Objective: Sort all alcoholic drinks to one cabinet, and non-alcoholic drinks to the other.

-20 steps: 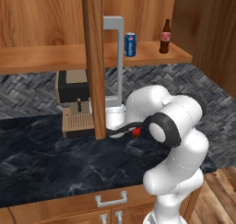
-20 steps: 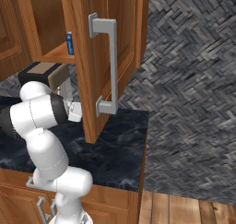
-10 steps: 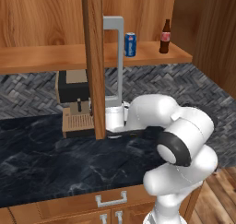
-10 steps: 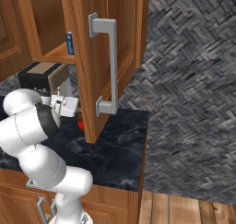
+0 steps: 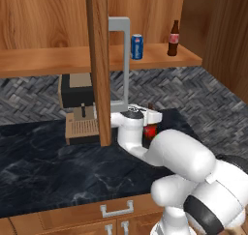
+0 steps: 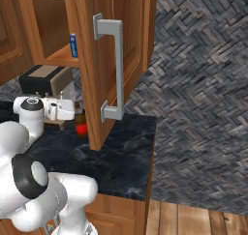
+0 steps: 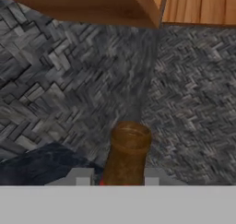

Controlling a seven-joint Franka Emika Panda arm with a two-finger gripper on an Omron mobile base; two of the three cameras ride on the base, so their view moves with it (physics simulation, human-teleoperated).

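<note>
A brown beer bottle [image 5: 150, 131] with a red label stands upright just right of the open cabinet door, with my gripper [image 5: 149, 122] shut on it. In the hand view the bottle's neck [image 7: 128, 150] rises between my two fingertips [image 7: 83, 177]. From the right I see the same bottle [image 6: 80, 124] in my gripper [image 6: 76, 117] by the door's lower edge. On the open cabinet's shelf stand a blue soda can [image 5: 137, 46] and a small dark cola bottle [image 5: 172, 38]. An edge of the can [image 6: 73, 45] shows behind the door.
The open wooden door [image 5: 98, 65] with its grey handle [image 5: 124, 60] hangs right beside my hand. A coffee machine [image 5: 77, 106] sits on the dark marble counter [image 5: 43, 171] to the left. The herringbone tiled wall [image 5: 193, 94] runs behind.
My arm has folded down and toward the cameras, while the hand with the beer bottle has stayed near the door's lower edge. The can and cola bottle have not moved.
</note>
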